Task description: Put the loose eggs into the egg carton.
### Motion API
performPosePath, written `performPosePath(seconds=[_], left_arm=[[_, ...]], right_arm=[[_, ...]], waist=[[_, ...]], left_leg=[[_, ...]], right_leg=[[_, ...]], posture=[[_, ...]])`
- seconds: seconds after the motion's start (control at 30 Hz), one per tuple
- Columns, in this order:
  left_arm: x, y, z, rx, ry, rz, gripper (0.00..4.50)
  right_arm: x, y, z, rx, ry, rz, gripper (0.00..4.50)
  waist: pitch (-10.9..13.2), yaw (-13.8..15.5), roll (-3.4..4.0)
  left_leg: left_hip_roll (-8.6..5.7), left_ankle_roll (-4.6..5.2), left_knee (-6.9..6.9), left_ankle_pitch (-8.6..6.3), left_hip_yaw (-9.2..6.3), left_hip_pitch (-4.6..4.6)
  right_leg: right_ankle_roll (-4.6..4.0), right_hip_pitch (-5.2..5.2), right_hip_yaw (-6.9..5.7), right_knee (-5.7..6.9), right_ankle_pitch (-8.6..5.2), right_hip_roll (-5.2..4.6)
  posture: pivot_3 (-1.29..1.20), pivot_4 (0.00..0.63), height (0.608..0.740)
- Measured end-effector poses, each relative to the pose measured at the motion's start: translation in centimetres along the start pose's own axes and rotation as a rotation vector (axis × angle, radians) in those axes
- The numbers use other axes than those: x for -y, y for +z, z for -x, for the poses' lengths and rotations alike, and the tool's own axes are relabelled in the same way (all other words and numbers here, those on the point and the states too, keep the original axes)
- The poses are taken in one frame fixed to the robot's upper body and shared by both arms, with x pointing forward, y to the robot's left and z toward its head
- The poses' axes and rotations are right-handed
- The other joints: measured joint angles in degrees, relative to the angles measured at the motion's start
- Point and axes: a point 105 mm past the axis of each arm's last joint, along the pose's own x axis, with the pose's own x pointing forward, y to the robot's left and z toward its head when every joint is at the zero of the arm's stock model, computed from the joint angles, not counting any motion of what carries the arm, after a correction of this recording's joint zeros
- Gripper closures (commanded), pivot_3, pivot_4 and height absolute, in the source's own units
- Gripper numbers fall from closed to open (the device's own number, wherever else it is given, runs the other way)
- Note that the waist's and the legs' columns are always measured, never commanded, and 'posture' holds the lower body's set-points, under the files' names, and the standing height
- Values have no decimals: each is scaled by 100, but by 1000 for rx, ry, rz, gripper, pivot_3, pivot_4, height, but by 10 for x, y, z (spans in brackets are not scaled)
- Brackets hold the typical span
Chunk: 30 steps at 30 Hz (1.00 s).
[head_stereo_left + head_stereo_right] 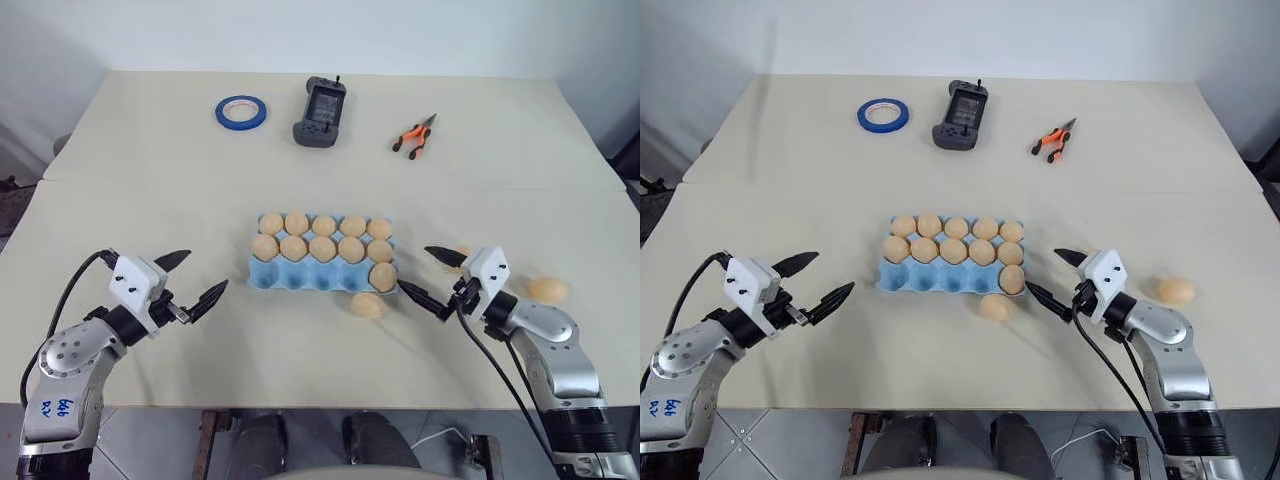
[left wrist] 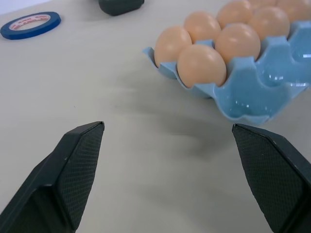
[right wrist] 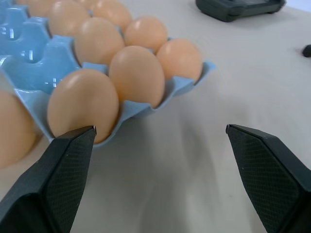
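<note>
Blue egg carton (image 1: 300, 276) sits mid-table with eleven eggs in it. One loose egg (image 1: 367, 305) lies just beside its near edge, another (image 1: 548, 290) far right. Left gripper (image 1: 200, 282) and right gripper (image 1: 426, 275) are wide open, holding nothing.

No legible text (tape label unreadable)

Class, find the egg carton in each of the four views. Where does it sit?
Left eye view: egg carton at mid-table.
Right eye view: mid-table again.
Left wrist view: ahead, one corner nearest.
Right wrist view: close ahead.
Shared landmark: black controller beyond it.
</note>
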Motion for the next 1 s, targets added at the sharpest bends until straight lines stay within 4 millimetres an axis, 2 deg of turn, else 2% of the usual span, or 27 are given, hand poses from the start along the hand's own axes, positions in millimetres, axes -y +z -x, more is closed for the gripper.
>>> performPosePath(seconds=[0.1,0.23,0.47,0.63,0.73,0.83,0.9,1.0], left_arm=[[2,2,-1,12,-21,20,0],[17,3,-11,27,-109,44,0],[41,13,-33,67,-302,33,0],[57,13,-46,76,-421,41,0],[77,15,-56,86,-558,48,0],[94,21,-67,114,-674,55,0],[99,25,-70,127,-717,36,0],[102,29,-69,149,-747,4,0]], right_arm=[[1,0,1,1,-5,-1,14],[8,5,14,14,-66,-5,14],[25,9,73,-24,-276,-11,14],[31,0,119,-101,-428,-18,14],[33,-8,163,-152,-588,-30,14],[25,-24,201,-204,-722,-69,14],[22,-33,213,-218,-773,-98,14],[22,-40,216,-221,-791,-121,14]], waist=[[0,1,0],[0,35,1],[1,137,3],[2,143,5],[2,172,6],[2,165,6],[2,109,6],[3,-32,9]], left_leg=[[0,0,1,0,0,0],[0,-4,1,2,-2,0],[-1,-6,-1,3,1,-1],[-2,-5,1,4,4,-1],[-4,-5,-4,5,2,-1],[-10,-6,-7,6,-2,-1],[-8,-6,-8,6,15,2],[-1,-8,-14,8,68,33]], right_leg=[[0,0,0,2,0,0],[0,0,-2,4,0,0],[0,3,-1,-4,0,4],[0,6,4,-8,0,7],[0,7,3,-11,0,9],[0,8,3,-12,0,8],[0,5,19,-12,0,10],[1,6,79,-1,0,18]], posture=[[0,150,740],[0,150,740],[0,150,740],[0,150,740],[0,150,740],[0,150,740],[0,150,740],[0,150,740]])
